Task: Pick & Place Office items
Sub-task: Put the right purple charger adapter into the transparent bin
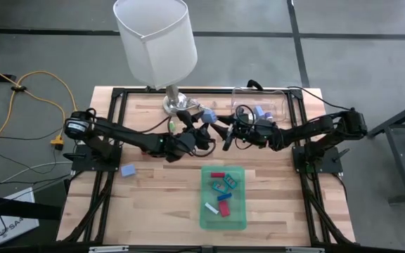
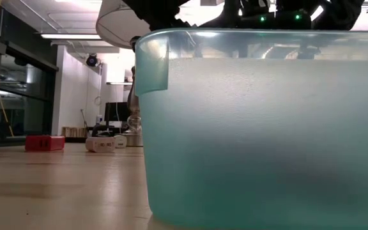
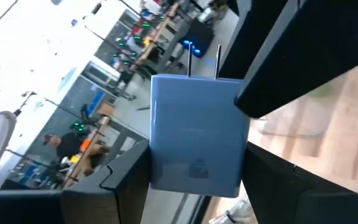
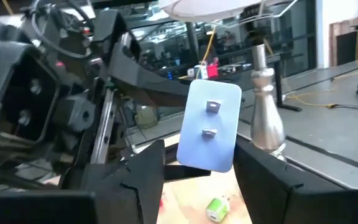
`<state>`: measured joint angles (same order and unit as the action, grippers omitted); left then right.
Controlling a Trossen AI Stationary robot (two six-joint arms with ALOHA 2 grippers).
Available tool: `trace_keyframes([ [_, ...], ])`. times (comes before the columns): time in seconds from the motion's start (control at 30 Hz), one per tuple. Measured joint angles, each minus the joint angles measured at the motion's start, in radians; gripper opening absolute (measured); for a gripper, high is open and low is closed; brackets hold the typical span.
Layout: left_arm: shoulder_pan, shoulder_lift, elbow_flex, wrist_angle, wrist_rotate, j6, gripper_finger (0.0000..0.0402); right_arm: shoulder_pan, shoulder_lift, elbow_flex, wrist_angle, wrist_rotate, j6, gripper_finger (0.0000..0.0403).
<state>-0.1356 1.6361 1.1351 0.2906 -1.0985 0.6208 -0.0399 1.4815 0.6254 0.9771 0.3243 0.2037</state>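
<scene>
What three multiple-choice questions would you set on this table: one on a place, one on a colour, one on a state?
1. Where does the loose blue piece lie?
A. On the bare table
B. In the green tray
C. In the clear container

2. What colour is the lamp shade?
A. Red
B. White
C. Black

3. How is the left tool?
A. Open and empty
B. Shut on the lamp's base
C. Shut on a blue block with two prongs

Answers:
1 A: the high view shows it alone on the wood, apart from tray and container.
2 B: the shade is plain white from above.
3 C: the left wrist view shows the block clamped between its two dark fingers.
</scene>
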Motion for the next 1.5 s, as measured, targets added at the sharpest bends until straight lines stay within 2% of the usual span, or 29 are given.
trace_keyframes([
  [0.2,0.000,0.014,0.000,0.066,0.016,0.033,0.0213,0.000,0.000,0.000,0.008,0.000,-0.021,0.0174],
  [0.6,0.000,0.014,0.000,0.090,0.045,0.034,0.0213,-0.008,0.000,0.000,0.029,-0.008,-0.029,0.0173],
  [0.9,0.000,0.014,0.000,0.089,0.049,0.049,0.0213,-0.009,0.000,0.000,0.031,0.001,-0.024,0.0127],
  [1.13,0.000,0.014,0.000,0.089,0.049,0.054,0.0213,-0.008,0.000,0.000,0.030,-0.001,-0.024,0.0139],
  [1.5,0.000,0.014,0.000,0.089,0.052,0.060,0.0238,-0.008,0.000,0.000,0.030,-0.016,-0.030,0.0117],
])
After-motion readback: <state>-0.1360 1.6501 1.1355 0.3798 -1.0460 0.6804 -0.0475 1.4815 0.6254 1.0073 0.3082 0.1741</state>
